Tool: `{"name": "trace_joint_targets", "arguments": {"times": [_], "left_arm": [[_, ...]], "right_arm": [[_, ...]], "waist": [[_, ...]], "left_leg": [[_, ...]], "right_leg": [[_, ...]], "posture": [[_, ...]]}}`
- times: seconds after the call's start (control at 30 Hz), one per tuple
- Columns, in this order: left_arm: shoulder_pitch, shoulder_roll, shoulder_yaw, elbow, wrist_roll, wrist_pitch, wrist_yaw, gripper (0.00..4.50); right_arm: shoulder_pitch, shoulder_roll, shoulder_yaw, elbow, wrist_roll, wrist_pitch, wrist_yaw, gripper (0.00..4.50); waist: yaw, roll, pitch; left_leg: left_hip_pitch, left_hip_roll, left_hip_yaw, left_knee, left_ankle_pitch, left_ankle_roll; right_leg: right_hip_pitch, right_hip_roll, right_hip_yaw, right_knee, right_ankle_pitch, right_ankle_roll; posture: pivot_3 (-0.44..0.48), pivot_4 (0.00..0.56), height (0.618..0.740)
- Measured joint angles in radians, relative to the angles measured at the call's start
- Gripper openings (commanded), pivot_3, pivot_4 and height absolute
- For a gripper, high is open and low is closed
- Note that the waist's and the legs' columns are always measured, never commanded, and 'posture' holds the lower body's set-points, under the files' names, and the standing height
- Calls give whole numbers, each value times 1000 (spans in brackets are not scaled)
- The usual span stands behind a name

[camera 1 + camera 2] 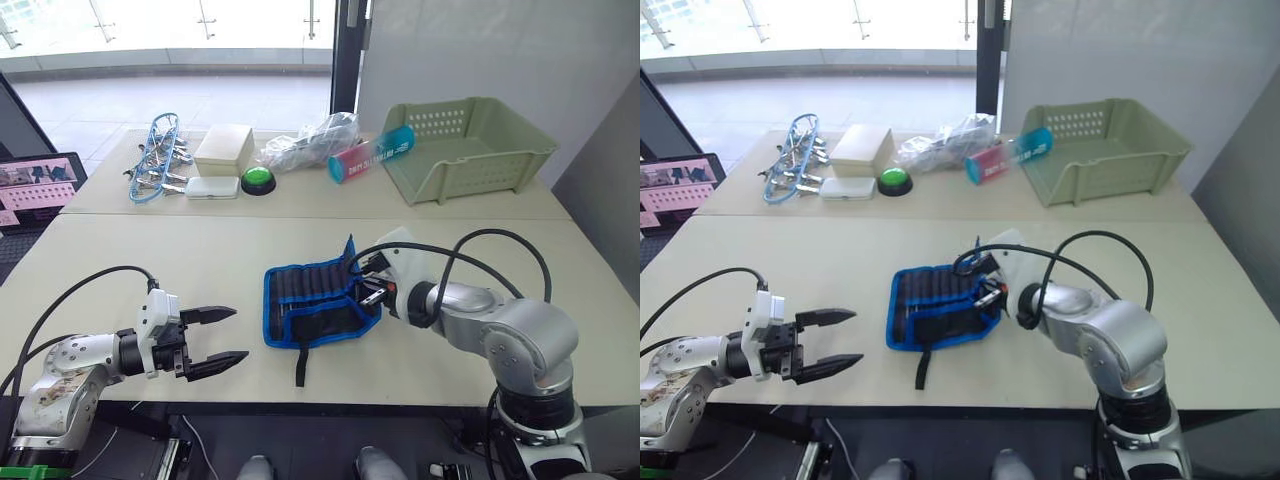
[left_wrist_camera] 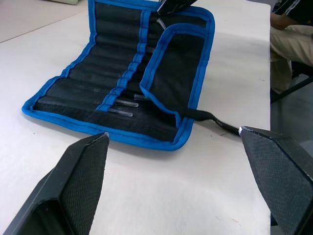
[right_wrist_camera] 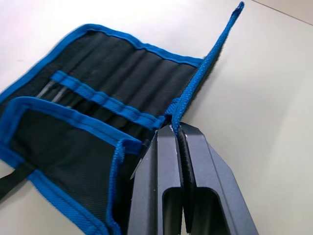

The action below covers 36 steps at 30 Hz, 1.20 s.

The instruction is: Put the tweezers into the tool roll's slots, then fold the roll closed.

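Observation:
The tool roll (image 1: 310,300) lies open on the near table, black with blue edging, its strap (image 1: 300,365) trailing toward the front edge. One flap is folded over its inner face. Slim tweezers (image 2: 122,107) sit in the slots (image 2: 129,73), their tips poking out below the blue band. My right gripper (image 1: 372,290) is shut on the roll's right edge (image 3: 195,83), which stands lifted off the table. My left gripper (image 1: 238,334) hovers open to the left of the roll, a short gap away, holding nothing.
On the far table stand a green basket (image 1: 470,145), a blue-and-pink tube (image 1: 370,155), a plastic bag (image 1: 310,140), a green button (image 1: 258,180), a white box (image 1: 224,150) and a clamps bundle (image 1: 155,160). A screen (image 1: 35,190) sits at far left.

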Motion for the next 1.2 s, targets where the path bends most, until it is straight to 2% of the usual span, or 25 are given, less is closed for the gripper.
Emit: {"name": "trace_joint_targets", "arguments": {"times": [0.1, 0.2, 0.37, 0.53, 0.7, 0.9, 1.0, 1.07, 1.2], "left_arm": [[3, 0, 0, -1, 0, 1, 0, 4500], [3, 0, 0, -1, 0, 2, 0, 4500], [2, 1, 0, -3, 0, 4, -1, 4500], [-2, 6, 0, -3, 0, 7, -3, 4500], [-5, 6, -4, -3, 0, 18, -4, 4500], [-6, 6, -4, -3, 0, 19, -4, 4500], [-10, 6, -4, -3, 0, 20, -4, 4500], [-14, 6, -4, -3, 0, 20, -4, 4500], [-27, 6, -5, -3, 0, 20, -5, 4500]], "right_arm": [[-1, -48, 23, 2, -39, -35, 10, 23], [-24, -132, 127, -6, -84, -84, 45, 23], [-62, -176, 291, -49, -139, -141, 87, 23], [-95, -163, 399, -53, -198, -158, 96, 23], [-90, -61, 422, -36, -212, -175, 120, 23], [-29, 53, 338, 59, -212, -177, 123, 23], [2, 102, 254, 89, -208, -176, 121, 23], [13, 143, 177, 117, -190, -168, 124, 23], [-19, 254, -83, 222, -144, -121, 116, 23]], "waist": [[0, 0, 0], [-2, 0, 0], [-1, 0, 0], [-2, 0, 0], [-2, 0, 0], [-1, -1, 0], [-1, -1, 0], [-1, -1, 0], [-1, -1, 0]], "left_leg": [[0, 0, 0, 0, 0, 0], [0, 0, 0, 0, 0, 0], [0, 0, 0, 0, 0, 0], [0, 0, 0, 0, 0, 0], [0, 0, 0, 0, 0, 0], [0, 0, 0, 0, 0, 0], [0, 0, -1, 0, 0, 0], [0, 0, -1, 0, 0, 0], [0, 0, -1, 0, 0, 0]], "right_leg": [[0, 0, 0, 0, 0, 0], [0, 0, 0, 0, 0, 0], [0, 0, 0, 0, 0, 0], [0, 0, 0, 0, 0, 0], [0, 0, 0, 0, 0, 0], [0, 0, -1, 1, 0, 0], [0, 0, -1, 1, 0, 0], [0, 0, -1, 1, 0, 0], [0, 0, -1, 1, 0, 0]], "posture": [[0, 150, 740], [0, 150, 740], [0, 150, 740], [0, 150, 740], [0, 150, 740], [0, 150, 740], [0, 150, 740], [0, 150, 740], [0, 150, 740]]}}
